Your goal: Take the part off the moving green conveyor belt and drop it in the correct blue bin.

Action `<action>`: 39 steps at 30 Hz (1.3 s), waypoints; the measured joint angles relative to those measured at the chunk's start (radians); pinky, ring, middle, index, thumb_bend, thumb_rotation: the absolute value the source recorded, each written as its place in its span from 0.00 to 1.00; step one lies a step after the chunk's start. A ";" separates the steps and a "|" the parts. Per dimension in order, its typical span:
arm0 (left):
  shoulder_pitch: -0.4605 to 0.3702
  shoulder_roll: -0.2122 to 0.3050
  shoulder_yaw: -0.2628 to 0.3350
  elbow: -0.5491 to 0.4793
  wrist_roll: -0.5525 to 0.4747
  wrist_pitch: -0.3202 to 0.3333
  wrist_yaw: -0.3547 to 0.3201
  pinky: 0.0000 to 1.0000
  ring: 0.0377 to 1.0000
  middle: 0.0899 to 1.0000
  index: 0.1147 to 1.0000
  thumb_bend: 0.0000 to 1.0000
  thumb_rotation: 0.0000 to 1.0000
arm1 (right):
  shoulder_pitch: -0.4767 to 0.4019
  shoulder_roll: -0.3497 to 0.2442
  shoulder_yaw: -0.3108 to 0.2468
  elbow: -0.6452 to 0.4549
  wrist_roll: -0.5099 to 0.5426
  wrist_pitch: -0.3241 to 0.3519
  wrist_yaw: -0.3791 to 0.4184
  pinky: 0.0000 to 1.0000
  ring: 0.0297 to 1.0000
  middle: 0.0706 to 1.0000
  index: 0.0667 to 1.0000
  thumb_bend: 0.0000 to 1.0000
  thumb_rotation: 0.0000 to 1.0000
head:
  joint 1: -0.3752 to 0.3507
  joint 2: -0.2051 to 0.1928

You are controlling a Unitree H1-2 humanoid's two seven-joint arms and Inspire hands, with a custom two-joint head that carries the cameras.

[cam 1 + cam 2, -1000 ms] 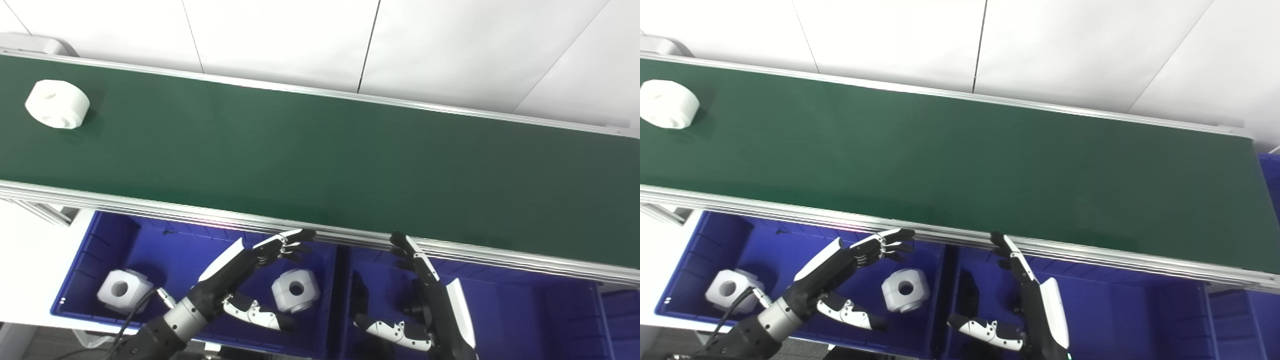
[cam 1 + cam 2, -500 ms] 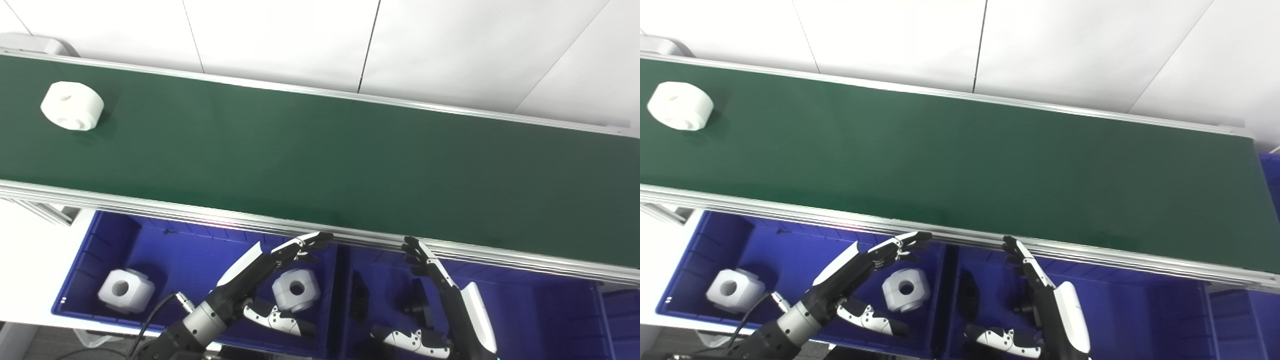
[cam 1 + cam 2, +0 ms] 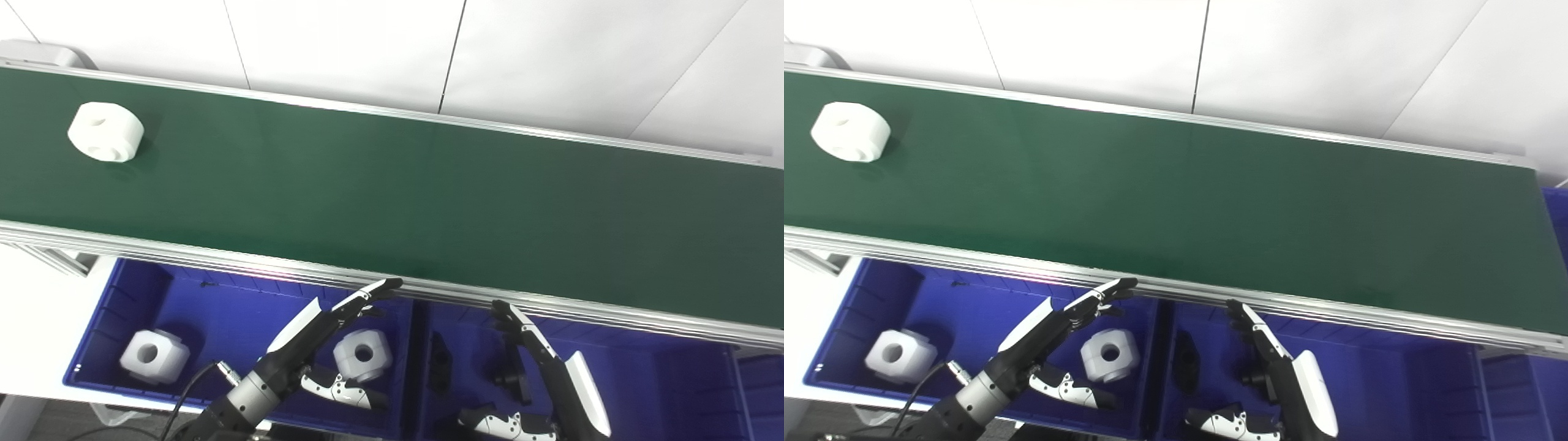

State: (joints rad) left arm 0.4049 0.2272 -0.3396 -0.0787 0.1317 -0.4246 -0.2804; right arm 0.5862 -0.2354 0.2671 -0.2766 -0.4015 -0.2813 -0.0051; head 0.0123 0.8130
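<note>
A white round part (image 3: pixel 105 123) with holes lies on the green conveyor belt (image 3: pixel 392 190) at the far left. My left hand (image 3: pixel 318 337) is open and empty, held over the left blue bin (image 3: pixel 122 300) just below the belt's near rail. My right hand (image 3: pixel 551 373) is open and empty over the right blue bin (image 3: pixel 661 380). Both hands are far from the part. The left bin holds two white blocks with holes (image 3: pixel 153 355) (image 3: pixel 362 354). The right bin holds black parts (image 3: pixel 438 361).
The belt's aluminium rail (image 3: pixel 429 288) runs between the hands and the belt. A white wall (image 3: pixel 392 49) stands behind the belt. Another blue bin's edge (image 3: pixel 1557 208) shows at the far right.
The white part has ridden the belt to the right. Both hands have shifted a little to the right and lower, fingers straighter. Both stay empty.
</note>
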 measured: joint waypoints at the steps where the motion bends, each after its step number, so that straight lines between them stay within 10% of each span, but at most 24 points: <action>1: 0.001 0.000 0.000 0.005 0.000 -0.001 0.004 0.84 0.92 0.95 0.91 0.79 0.26 | 0.000 0.001 0.000 0.008 0.000 -0.002 0.000 0.76 0.81 0.84 0.89 0.85 0.34 | 0.011 -0.009; 12: 0.029 0.004 -0.013 -0.045 -0.026 -0.003 0.115 0.75 0.83 0.85 0.81 0.81 0.21 | -0.026 0.031 -0.002 0.152 -0.002 -0.104 -0.036 0.74 0.80 0.83 0.89 0.86 0.29 | 0.224 -0.215; 23: -0.104 0.004 0.090 -0.173 -0.065 0.005 0.113 0.69 0.81 0.86 0.80 0.78 0.27 | -0.072 0.060 0.000 0.239 -0.001 -0.121 -0.047 0.75 0.81 0.84 0.93 0.85 0.27 | 0.236 -0.281; 39: -0.276 0.005 0.239 -0.291 0.020 0.215 0.110 0.81 0.92 0.98 0.92 0.63 0.35 | -0.129 0.044 0.044 0.314 0.061 -0.131 -0.114 0.73 0.78 0.82 0.92 0.84 0.26 | 0.254 -0.327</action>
State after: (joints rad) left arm 0.1292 0.2322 -0.1009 -0.3695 0.1516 -0.2092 -0.1701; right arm 0.4574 -0.1917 0.3108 0.0371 -0.3402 -0.4122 -0.1190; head 0.2668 0.4862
